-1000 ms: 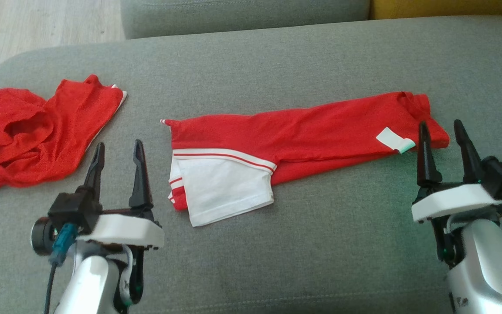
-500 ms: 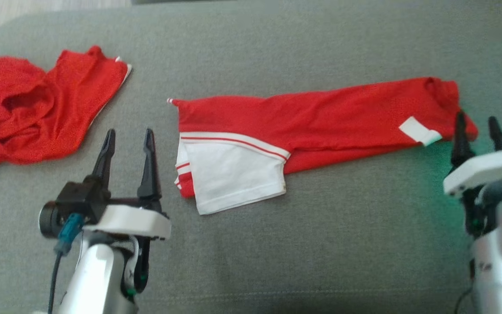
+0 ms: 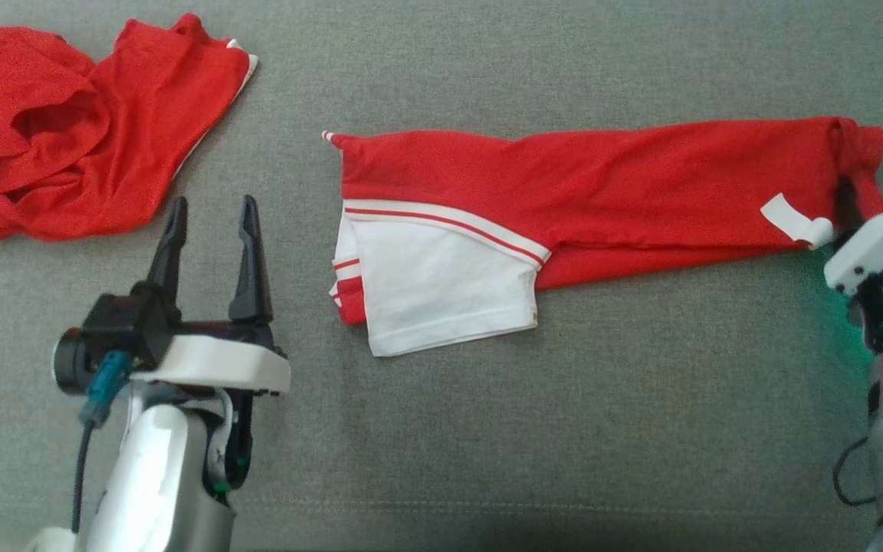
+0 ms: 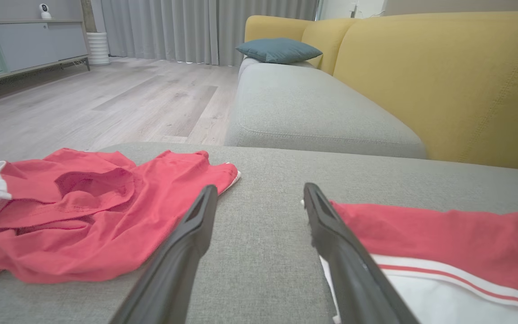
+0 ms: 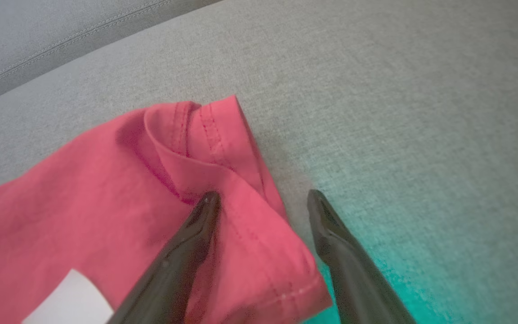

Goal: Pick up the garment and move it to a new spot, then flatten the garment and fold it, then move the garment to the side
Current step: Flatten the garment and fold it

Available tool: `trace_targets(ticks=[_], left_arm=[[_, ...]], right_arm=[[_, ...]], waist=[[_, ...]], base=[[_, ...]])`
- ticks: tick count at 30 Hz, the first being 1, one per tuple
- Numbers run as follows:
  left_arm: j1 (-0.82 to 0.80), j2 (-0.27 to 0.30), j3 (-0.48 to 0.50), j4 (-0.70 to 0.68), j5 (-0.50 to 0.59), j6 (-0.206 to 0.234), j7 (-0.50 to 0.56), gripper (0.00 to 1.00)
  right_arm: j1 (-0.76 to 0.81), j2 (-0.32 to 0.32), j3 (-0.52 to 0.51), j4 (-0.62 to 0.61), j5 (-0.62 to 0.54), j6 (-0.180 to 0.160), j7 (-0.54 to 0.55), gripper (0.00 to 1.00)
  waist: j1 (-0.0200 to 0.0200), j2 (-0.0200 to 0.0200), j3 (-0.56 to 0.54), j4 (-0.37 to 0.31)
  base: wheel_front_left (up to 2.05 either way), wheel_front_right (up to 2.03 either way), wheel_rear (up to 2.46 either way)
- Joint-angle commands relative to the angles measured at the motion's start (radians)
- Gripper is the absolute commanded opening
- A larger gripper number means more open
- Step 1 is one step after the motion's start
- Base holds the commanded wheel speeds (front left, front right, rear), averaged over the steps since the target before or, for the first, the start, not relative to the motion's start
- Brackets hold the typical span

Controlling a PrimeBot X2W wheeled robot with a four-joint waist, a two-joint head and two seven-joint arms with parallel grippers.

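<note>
- Upholstery, grey and woven: the seat cushion [image 3: 564, 429] under my arms carries everything in the head view.
- The garment [image 3: 602, 184] is red, with a white, red-striped part folded over at its 7 o'clock end. It lies as a long band from the middle of that view out to 3 o'clock, and a white tag [image 3: 790, 218] sits near its 3 o'clock end.
- My right gripper [image 3: 871, 201] is at 3 o'clock with its jaws apart, holding nothing. In the right wrist view one finger lies over the red hem and the other over bare cushion just beside it, so the folded corner sits between them. I cannot tell whether the tips press the cloth.
- A green glow [image 5: 398, 279] tints the cushion at 5 o'clock in that wrist view.
- My left gripper [image 3: 212, 203] is at 8 o'clock, jaws wide and empty. It is over bare cushion between the garment and a second red garment [image 3: 66, 130], which is crumpled at 10 o'clock.
- The left wrist view shows the room:
  - pale wood floor [image 4: 106, 103] at 10 o'clock;
  - grey curtains [image 4: 173, 27] at 12;
  - a low cabinet [image 4: 25, 45] at the 10 o'clock edge;
  - a yellow backrest [image 4: 443, 81] at 2 o'clock;
  - a blue-grey pillow [image 4: 277, 49] on another grey seat at 12.
</note>
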Motion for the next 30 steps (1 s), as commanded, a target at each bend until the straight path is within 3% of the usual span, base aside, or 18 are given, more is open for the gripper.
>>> trace_targets(ticks=[1, 13, 15, 16, 24, 30], left_arm=[[-0.047, 0.005, 0.045, -0.034, 0.009, -0.006, -0.005, 1.0], [-0.085, 0.003, 0.072, -0.05, 0.025, -0.01, -0.005, 1.0], [-0.089, 0.003, 0.08, -0.052, 0.027, -0.012, -0.005, 1.0], [-0.091, 0.003, 0.085, -0.053, 0.029, -0.013, -0.005, 1.0], [-0.099, 0.003, 0.108, -0.054, 0.041, -0.023, -0.005, 1.0], [-0.085, 0.003, 0.111, -0.053, 0.035, -0.024, -0.005, 1.0]], right_arm=[[-0.037, -0.008, 0.019, -0.002, -0.004, 0.003, 0.013, 1.0], [-0.102, -0.018, 0.107, 0.082, 0.036, 0.003, 0.008, 1.0], [-0.105, -0.014, 0.127, 0.092, 0.056, 0.003, 0.014, 0.63], [-0.106, -0.013, 0.137, 0.095, 0.066, 0.003, 0.016, 0.0], [-0.104, -0.049, 0.149, 0.114, 0.123, 0.003, -0.008, 0.0], [-0.096, -0.136, 0.069, 0.157, 0.083, 0.003, -0.053, 0.0]], waist=[[0.0, -0.0001, 0.006, -0.002], [0.0, -0.0001, 0.045, -0.029], [0.0, -0.0001, 0.048, -0.035], [0.0, -0.0001, 0.049, -0.037], [0.0, -0.0001, 0.032, -0.048], [0.0, -0.0001, 0.001, -0.046]], base=[[0.0, 0.0, 0.0], [0.0, 0.0, 0.0], [0.0, 0.0, 0.0], [0.0, 0.0, 0.0], [0.0, 0.0, 0.0], [0.0, 0.0, 0.0]])
